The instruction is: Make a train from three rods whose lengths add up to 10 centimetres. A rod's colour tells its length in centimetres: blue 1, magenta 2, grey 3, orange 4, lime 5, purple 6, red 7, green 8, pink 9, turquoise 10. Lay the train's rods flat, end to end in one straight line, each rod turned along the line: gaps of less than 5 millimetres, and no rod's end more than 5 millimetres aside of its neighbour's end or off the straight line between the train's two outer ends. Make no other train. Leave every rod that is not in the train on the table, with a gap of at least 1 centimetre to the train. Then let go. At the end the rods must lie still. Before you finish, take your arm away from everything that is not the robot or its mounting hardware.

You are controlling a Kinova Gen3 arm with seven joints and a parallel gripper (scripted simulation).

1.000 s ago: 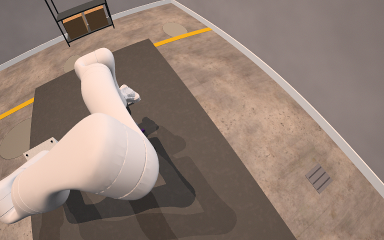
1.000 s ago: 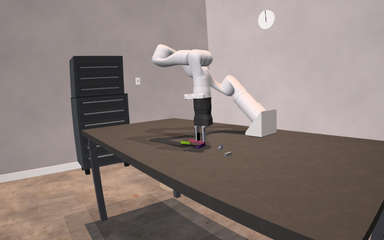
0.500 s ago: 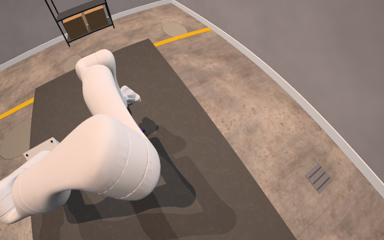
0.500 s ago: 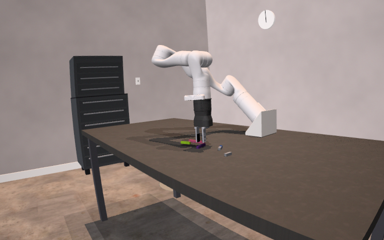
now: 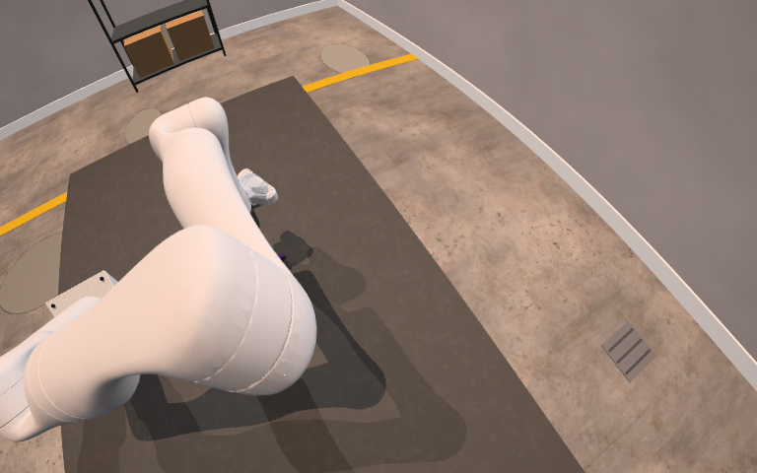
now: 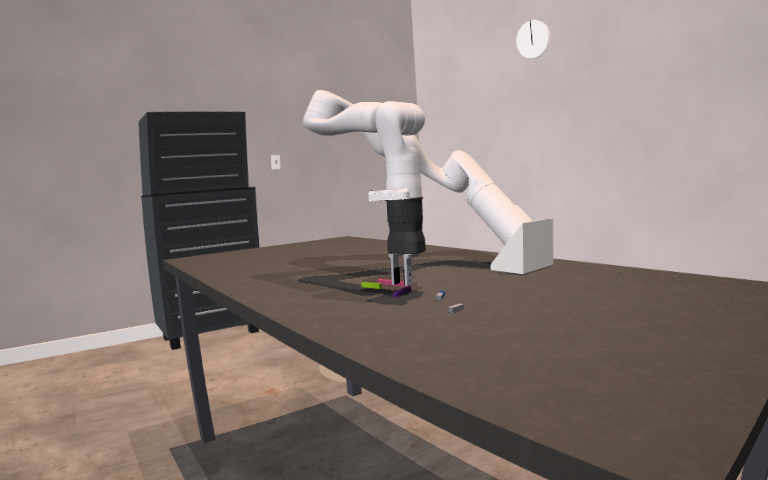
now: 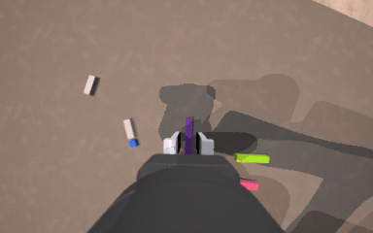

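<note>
Purple rod point(image 5: 282, 256) point(image 6: 401, 292) point(image 7: 189, 133) on table, left of 2 grey rods point(image 6: 455, 308) point(image 7: 90, 84) point(image 7: 128, 128) (exterior view), between the parted fingers of the gripper point(image 6: 401, 283) point(image 7: 188, 139); off-centre closing could skew it.

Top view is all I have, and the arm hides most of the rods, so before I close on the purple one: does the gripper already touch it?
Observer: No; the wrist view shows the gripper open, with a gap on each side of the purple rod.
Operator: I can't find the blue rod. Where is it?
Observer: In the wrist view, the blue rod sits right by one end of a grey rod.
Operator: Is that the only grey one?
Observer: No, a second grey rod lies apart from that pair.
</note>
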